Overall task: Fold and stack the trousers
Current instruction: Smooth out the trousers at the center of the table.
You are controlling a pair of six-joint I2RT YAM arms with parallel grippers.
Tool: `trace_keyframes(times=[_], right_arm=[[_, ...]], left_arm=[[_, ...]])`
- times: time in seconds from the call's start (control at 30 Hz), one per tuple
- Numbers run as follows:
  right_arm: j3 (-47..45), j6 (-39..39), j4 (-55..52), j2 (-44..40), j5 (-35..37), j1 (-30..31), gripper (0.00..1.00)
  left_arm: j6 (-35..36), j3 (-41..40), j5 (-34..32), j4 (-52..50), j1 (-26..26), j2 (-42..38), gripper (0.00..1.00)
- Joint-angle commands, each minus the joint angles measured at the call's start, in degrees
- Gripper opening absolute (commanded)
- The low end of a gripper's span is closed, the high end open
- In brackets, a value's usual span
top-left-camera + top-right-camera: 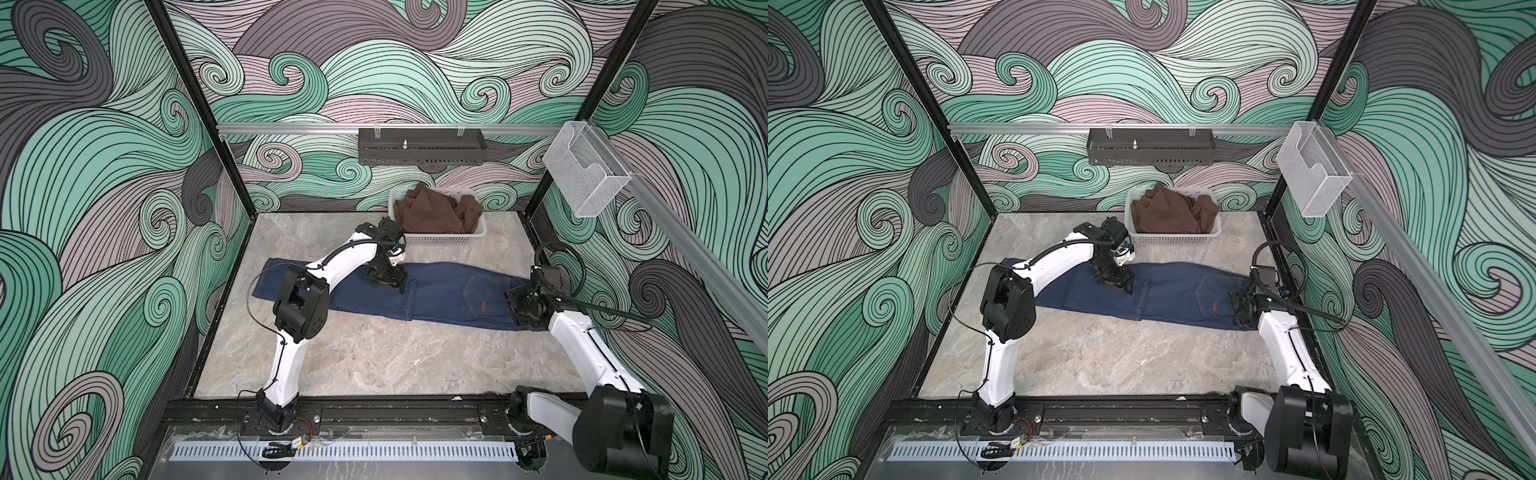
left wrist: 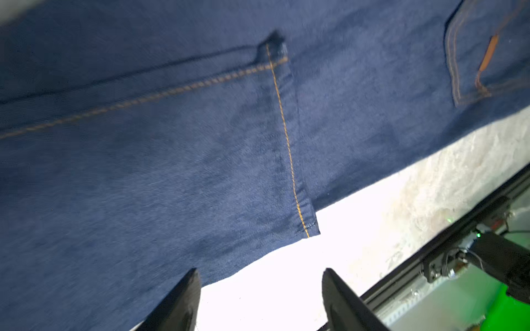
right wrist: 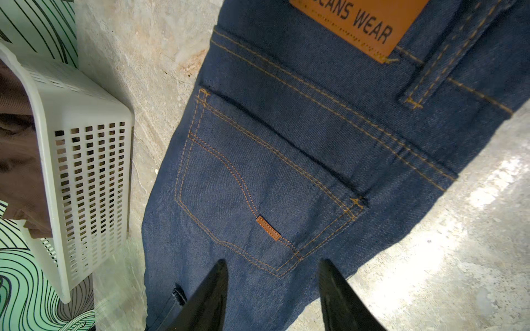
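The left end effector (image 2: 261, 272) has its fingers spread apart with nothing between them, near a stitched hem (image 2: 289, 149) of the trousers (image 1: 440, 297); the right end effector (image 3: 272, 262) is likewise spread and unclamped, over the back pocket (image 3: 243, 195) with its small tan tab (image 3: 268, 227); the waistband patch (image 3: 358, 25), cut off, ends in "WEAR"; the trousers lie flat across the table (image 1: 374, 357), in front of a white basket (image 1: 440, 239) of brown cloth (image 1: 428, 212).

Teal swirl walls (image 1: 104, 208), grey marble tabletop (image 1: 395, 357), alu rail (image 1: 291, 129).

Dark blue trousers (image 1: 440, 299), orange stitching (image 2: 286, 137); brown cloth (image 1: 428, 212), white basket (image 1: 440, 240).
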Motion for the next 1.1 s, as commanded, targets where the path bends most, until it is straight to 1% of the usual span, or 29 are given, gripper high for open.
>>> trace_keyframes(times=[0.0, 0.1, 0.2, 0.3, 0.4, 0.63, 0.67, 0.73, 0.87, 0.97, 1.07], right_arm=[[0.58, -0.76, -1.42, -1.07, 0.16, -0.43, 0.52], [0.47, -0.83, -1.45, -1.05, -0.08, -0.58, 0.52], [0.38, -1.03, -1.44, -0.94, -0.22, -0.75, 0.52], [0.3, -1.18, -1.43, -1.08, -0.38, -0.92, 0.52], [0.08, -1.21, -1.43, -1.2, -0.62, -1.02, 0.52], [-0.5, -1.36, -1.58, -1.73, -0.89, -1.15, 0.51], [-0.49, -1.43, -1.56, -1.88, -1.01, -1.3, 0.51], [-0.58, -1.53, -1.53, -2.0, -0.99, -1.33, 0.51], [-0.49, -1.65, -1.57, -2.09, -1.02, -1.4, 0.51], [-0.49, -1.65, -1.58, -1.91, -1.14, -1.42, 0.51], [-0.67, -1.56, -1.58, -1.82, -1.28, -1.44, 0.51]], left_arm=[[-1.48, 4.72, -5.76, -3.23, -2.39, 1.04, 0.71], [-3.72, 10.42, -9.82, -6.6, -4.34, 6.93, 0.69], [-5.51, 13.25, -11.93, -5.89, -6.08, 10.77, 0.67], [-7.25, 15.36, -13.15, -4.61, -7.95, 13.91, 0.65], [-8.93, 17.85, -15.54, -5.57, -9.3, 17.36, 0.64], [-10.27, 19.65, -19.26, -5.82, -11.55, 22.16, 0.63], [-10.62, 20.03, -20.38, -6.43, -11.55, 23.02, 0.6], [-11.32, 20.65, -23.46, -7.82, -11.56, 24.17, 0.5], [-11.41, 21.68, -28.98, -10.58, -11.34, 24.26, 0.17], [-10.42, 21.48, -30.72, -10.91, -10.9, 22.59, 0.0], [-9.88, 21.91, -31.96, -12.71, -10.09, 19.88, 0.0]])
